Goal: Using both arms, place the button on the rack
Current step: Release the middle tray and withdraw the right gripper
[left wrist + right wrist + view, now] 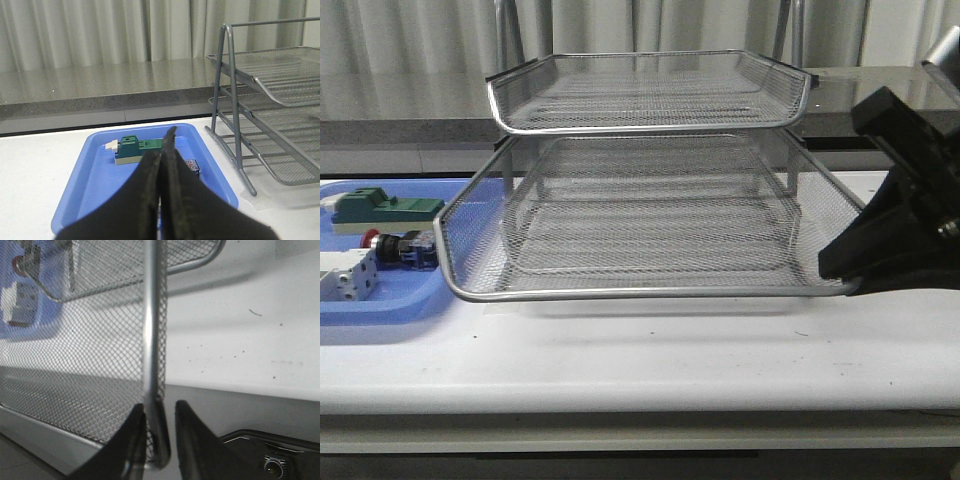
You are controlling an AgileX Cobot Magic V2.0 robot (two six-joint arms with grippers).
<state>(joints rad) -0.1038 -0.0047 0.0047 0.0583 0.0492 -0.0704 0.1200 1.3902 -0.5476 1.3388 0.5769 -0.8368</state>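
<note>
The button (392,247), red cap and black body, lies in the blue tray (380,310) at the left. In the left wrist view only its blue end (193,165) shows beside my left gripper (161,149), which hangs shut and empty above the tray. The silver wire rack (650,110) stands mid-table with its middle tier (640,292) slid forward. My right gripper (850,284) is at that tier's front right corner. In the right wrist view the right gripper (160,406) straddles the chrome rim (151,340); one finger touches it, while a gap shows at the other.
A green block-shaped part (385,210) and a white boxy part (348,275) share the blue tray with the button. The green part (136,149) lies just beyond my left fingers. The rack's legs (232,110) stand right of the tray. A grey ledge and curtains run behind.
</note>
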